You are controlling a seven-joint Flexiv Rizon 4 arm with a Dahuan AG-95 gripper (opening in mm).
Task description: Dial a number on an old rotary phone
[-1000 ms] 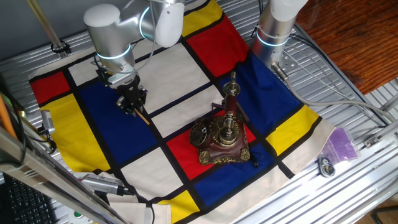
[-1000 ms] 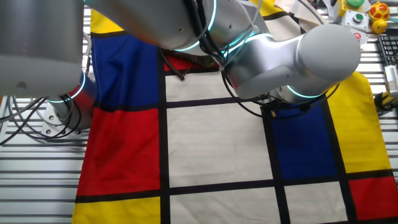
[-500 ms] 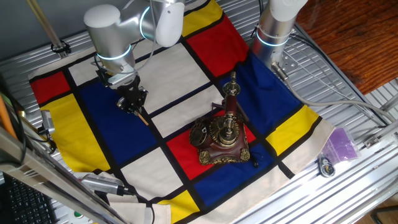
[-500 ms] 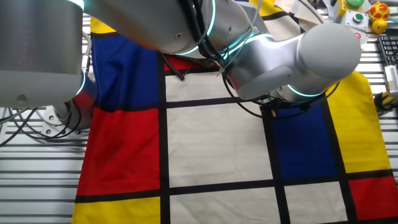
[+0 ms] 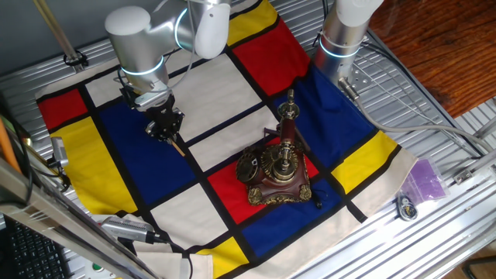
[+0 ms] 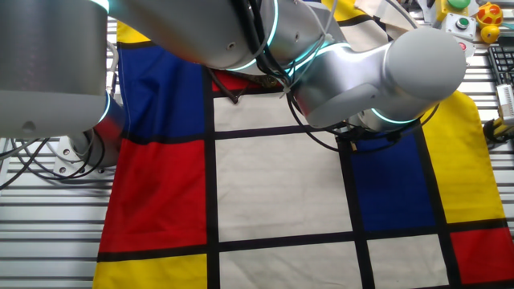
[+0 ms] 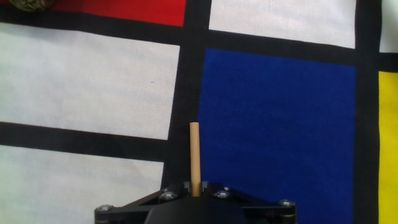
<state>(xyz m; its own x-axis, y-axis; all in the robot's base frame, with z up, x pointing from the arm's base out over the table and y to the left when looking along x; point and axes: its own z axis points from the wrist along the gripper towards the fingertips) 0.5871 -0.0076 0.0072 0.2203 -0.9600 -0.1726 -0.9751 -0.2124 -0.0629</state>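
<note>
The old rotary phone [image 5: 277, 172] stands on a red square of the checked cloth, with a dark red-brown base, brass trim, a dark round dial [image 5: 249, 167] and an upright handset [image 5: 287, 116]. My gripper [image 5: 166, 129] hovers over the blue and white squares to the phone's left, apart from it. It is shut on a thin wooden stick [image 5: 177, 145] that points down toward the cloth. In the hand view the stick [image 7: 195, 158] juts from the gripper [image 7: 196, 188] over a black stripe. A corner of the phone's base [image 7: 28, 5] shows at the top left there.
The cloth [image 5: 225, 85] of red, blue, yellow and white squares covers the table. A second arm's base [image 5: 342, 39] stands at the back right. A purple bag [image 5: 424, 180] and small round item [image 5: 407, 208] lie off the cloth at right. In the other fixed view the arm [image 6: 377, 72] blocks the phone.
</note>
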